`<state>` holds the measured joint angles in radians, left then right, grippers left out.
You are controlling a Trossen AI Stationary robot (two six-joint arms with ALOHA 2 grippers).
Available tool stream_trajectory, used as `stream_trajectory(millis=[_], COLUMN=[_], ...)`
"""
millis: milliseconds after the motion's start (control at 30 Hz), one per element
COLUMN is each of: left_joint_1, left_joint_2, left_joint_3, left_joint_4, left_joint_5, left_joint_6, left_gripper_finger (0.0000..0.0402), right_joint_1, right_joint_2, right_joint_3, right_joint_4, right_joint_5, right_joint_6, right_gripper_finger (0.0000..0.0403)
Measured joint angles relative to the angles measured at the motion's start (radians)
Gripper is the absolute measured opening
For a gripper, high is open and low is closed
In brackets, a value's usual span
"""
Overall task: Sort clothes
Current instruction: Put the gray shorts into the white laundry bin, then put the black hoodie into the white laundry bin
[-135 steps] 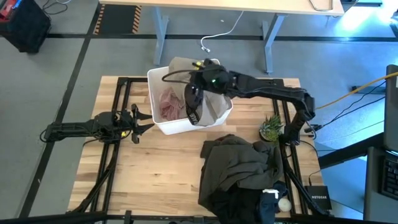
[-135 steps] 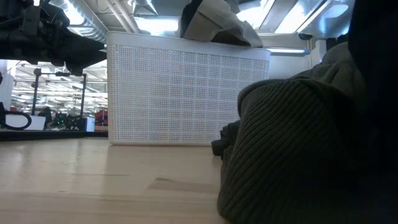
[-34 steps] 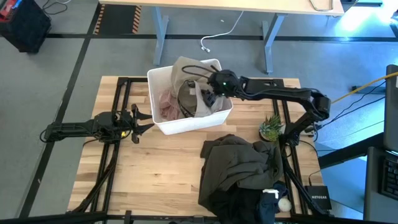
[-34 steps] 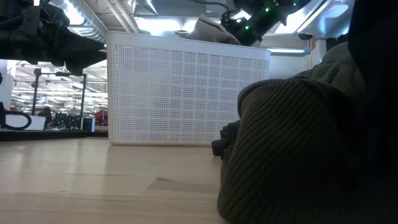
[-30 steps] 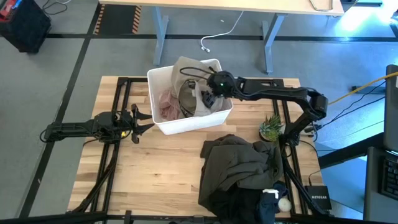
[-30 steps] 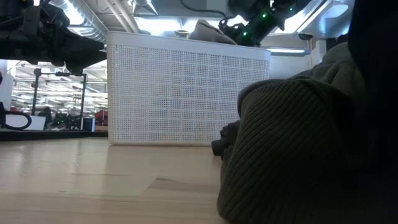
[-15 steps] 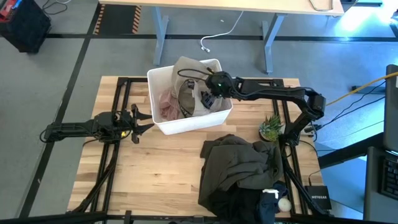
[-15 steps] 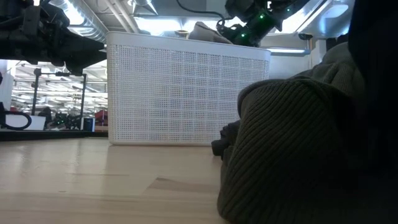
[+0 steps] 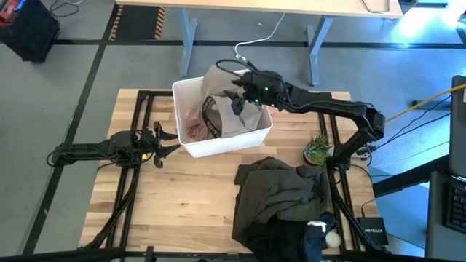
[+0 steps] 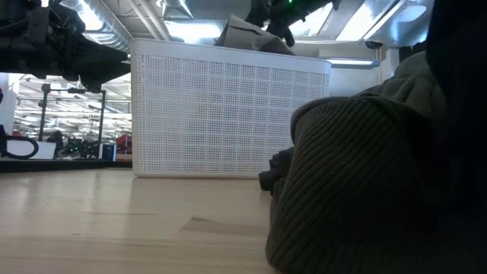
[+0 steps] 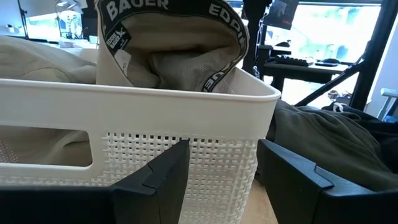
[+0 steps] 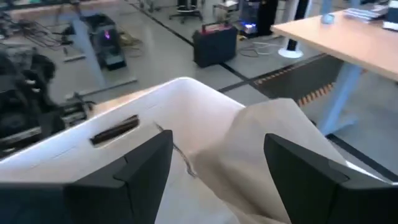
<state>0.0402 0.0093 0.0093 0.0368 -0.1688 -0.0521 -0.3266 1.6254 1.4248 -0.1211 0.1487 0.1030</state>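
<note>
A white bin [image 9: 218, 148] stands at the table's far middle. A beige-khaki garment [image 9: 234, 120] with a black lettered waistband [image 11: 217, 18] fills its right half and hangs over its far rim. A pale pink garment [image 9: 194, 125] lies in its left half. My right gripper [image 9: 239, 93] is open above the khaki garment at the bin's far side, its fingers apart over the cloth [image 12: 273, 143]. My left gripper [image 9: 166, 140] is open and empty to the left of the bin. Dark olive-brown [image 9: 280, 185] and black [image 9: 273, 240] garments and a small navy one [image 9: 317, 234] are piled near right.
A small green spiky plant [image 9: 317, 151] stands right of the bin, beside the right arm. The clothes pile covers the near right of the table. Bare wood shows in the near left and middle [image 9: 189, 204]. The bin's white wall [image 11: 186, 162] stands close before my left gripper.
My right gripper has gone up and toward the table's far edge, from inside the bin's right half to above the garment there. The khaki garment stays in the bin, its top bunched a little higher.
</note>
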Motion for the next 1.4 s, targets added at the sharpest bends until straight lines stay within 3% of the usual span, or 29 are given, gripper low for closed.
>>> stream_trajectory(millis=[200,433,567,800,1067,1200,1400], left_joint_1=[0.000,0.000,0.000,0.000,0.000,0.000,0.000], left_joint_2=[0.000,0.000,0.000,0.000,0.000,0.000,0.000], left_joint_3=[0.000,0.000,0.000,0.000,0.000,0.000,0.000], left_joint_4=[0.000,0.001,0.000,0.000,0.001,0.000,0.000], left_joint_5=[0.000,0.000,0.000,0.000,0.000,0.000,0.000], left_joint_6=[0.000,0.000,0.000,0.000,0.000,0.000,0.000], left_gripper_finger=[0.0184,0.0184,0.0184,0.0184,0.0184,0.0184,0.0184], right_joint_1=[-0.001,-0.001,-0.001,0.022,0.143,0.262,0.543], right_joint_2=[0.165,0.324,0.321,0.195,0.011,-0.098,-0.181], right_joint_3=[-0.007,-0.007,-0.004,0.085,0.233,0.246,0.242], right_joint_4=[-0.042,-0.130,-0.159,-0.263,-0.511,-0.668,-0.982], right_joint_5=[0.110,0.040,0.022,-0.003,0.017,0.024,0.029], right_joint_6=[-0.001,0.000,-0.008,-0.048,-0.063,-0.048,0.127], right_gripper_finger=[0.0270,0.0270,0.0270,0.0270,0.0270,0.0270,0.0270])
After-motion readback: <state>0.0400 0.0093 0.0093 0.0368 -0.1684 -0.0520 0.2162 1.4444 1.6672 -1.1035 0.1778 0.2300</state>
